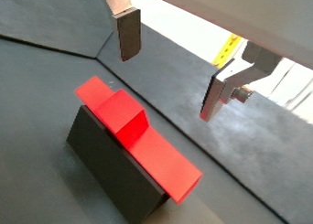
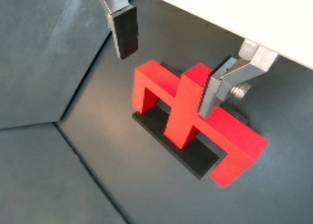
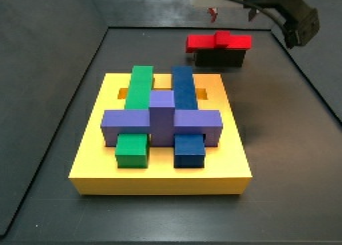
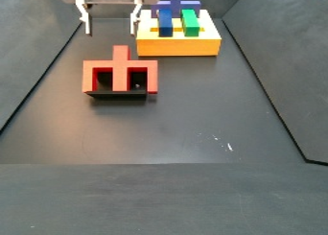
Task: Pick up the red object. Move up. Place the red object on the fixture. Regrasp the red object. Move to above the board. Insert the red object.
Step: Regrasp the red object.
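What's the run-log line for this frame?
gripper: open, empty, above the red object | red object: resting on fixture, not held | board: green, blue, purple blocks seated | phase: before regrasp

Red object: smooth plastic look, bright, slight sheen on top faces. Fixture: dark, matt, plain flat sides. Gripper, above red object, jaws apart: fingers flat silver metal, brushed look, with dark matt pads; screw head visible on one finger. Board: yellow, smooth, matt plastic look. Green, blue, purple blocks: same smooth matt finish. Floor: dark grey, matt, few pale scuff marks.
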Available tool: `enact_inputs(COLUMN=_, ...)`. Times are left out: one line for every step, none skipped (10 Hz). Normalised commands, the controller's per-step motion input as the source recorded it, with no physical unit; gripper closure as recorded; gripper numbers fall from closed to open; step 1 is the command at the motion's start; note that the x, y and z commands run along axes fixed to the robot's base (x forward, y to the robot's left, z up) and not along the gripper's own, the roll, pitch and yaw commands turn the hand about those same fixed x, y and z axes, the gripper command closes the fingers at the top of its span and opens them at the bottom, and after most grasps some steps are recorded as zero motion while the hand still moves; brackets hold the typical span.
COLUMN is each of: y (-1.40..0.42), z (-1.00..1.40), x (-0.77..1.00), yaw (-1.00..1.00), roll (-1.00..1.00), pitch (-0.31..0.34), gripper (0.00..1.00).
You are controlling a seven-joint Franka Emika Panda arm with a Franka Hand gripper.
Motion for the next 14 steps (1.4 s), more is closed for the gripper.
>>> enact_inputs(y=-0.07, z=0.00, x=0.00, yaw=-0.02, roll=0.36, pitch=0.000, gripper=0.00)
enact_inputs(y=0.00, z=-0.02, x=0.00, yaw=0.00, roll=0.00, pitch=0.000, gripper=0.00)
enact_inputs(y=-0.06, z=-0.14, x=0.00, yaw=0.00, roll=0.00, pitch=0.000, gripper=0.00)
enact_inputs(y=-0.24, z=-0.19, x=0.00, yaw=0.00, roll=0.29, pitch=0.020, gripper=0.00)
enact_inputs(y=-0.29, z=-0.23, x=0.00, yaw=0.00, roll=0.53, pitch=0.071, gripper=0.00)
enact_inputs(y=-0.25, z=-0.26, x=-0.02, yaw=0.00, roll=0.60, pitch=0.057, gripper=0.00)
enact_inputs(y=-0.17, z=-0.27, x=0.00, yaw=0.00, roll=0.56, pitch=0.071, gripper=0.00)
enact_inputs(y=-0.05, z=-0.36, x=0.00, yaw=0.00, roll=0.43, pitch=0.051, gripper=0.00)
enact_inputs(y=-0.02, z=-0.35, x=0.00, yaw=0.00, roll=0.27, pitch=0.051, gripper=0.00)
enact_inputs(y=0.00, z=-0.32, x=0.00, yaw=0.00, roll=0.13, pitch=0.060, gripper=0.00)
enact_inputs(y=0.15, z=-0.23, x=0.00, yaw=0.00, roll=-0.03, pitch=0.006, gripper=0.00)
enact_inputs(y=0.28, z=-0.11, x=-0.04, yaw=0.00, roll=-0.38, pitch=0.000, gripper=0.00)
enact_inputs(y=0.18, z=-0.11, x=0.00, yaw=0.03, roll=-0.52, pitch=0.000, gripper=0.00)
enact_inputs(y=0.10, z=-0.13, x=0.03, yaw=0.00, roll=-0.39, pitch=0.000, gripper=0.00)
